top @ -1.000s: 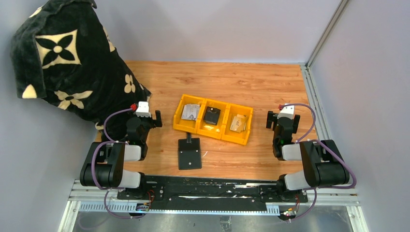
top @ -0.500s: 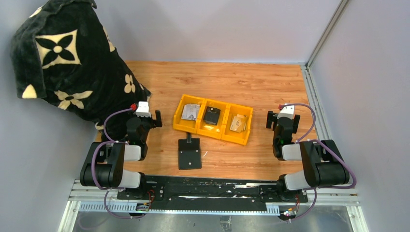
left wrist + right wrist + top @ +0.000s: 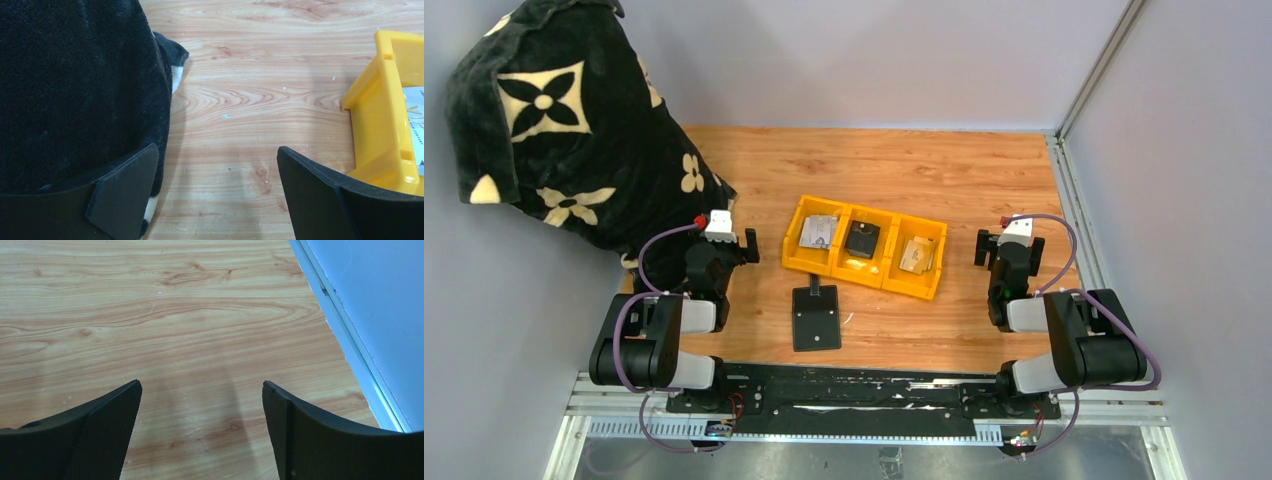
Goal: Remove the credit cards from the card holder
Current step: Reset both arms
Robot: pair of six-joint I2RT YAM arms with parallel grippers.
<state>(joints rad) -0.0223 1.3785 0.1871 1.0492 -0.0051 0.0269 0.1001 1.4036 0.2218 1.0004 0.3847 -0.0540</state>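
Observation:
The black card holder [image 3: 816,318] lies flat on the wooden table between the two arms, its narrow strap tab pointing away from me. Silvery-grey cards [image 3: 818,232] lie in the left compartment of the yellow bin [image 3: 789,246], and tan cards [image 3: 915,254] in its right compartment. My left gripper [image 3: 721,247] is open and empty, left of the bin; in the left wrist view [image 3: 218,162] its jaws stand wide apart over bare wood. My right gripper [image 3: 1010,245] is open and empty, right of the bin; it is also open in the right wrist view [image 3: 201,390].
A small black squarish block [image 3: 861,238] sits in the bin's middle compartment. A black floral blanket [image 3: 564,130] is heaped at the back left, touching my left arm, and fills the left of the left wrist view [image 3: 75,90]. A wall rail [image 3: 350,340] runs along the table's right edge.

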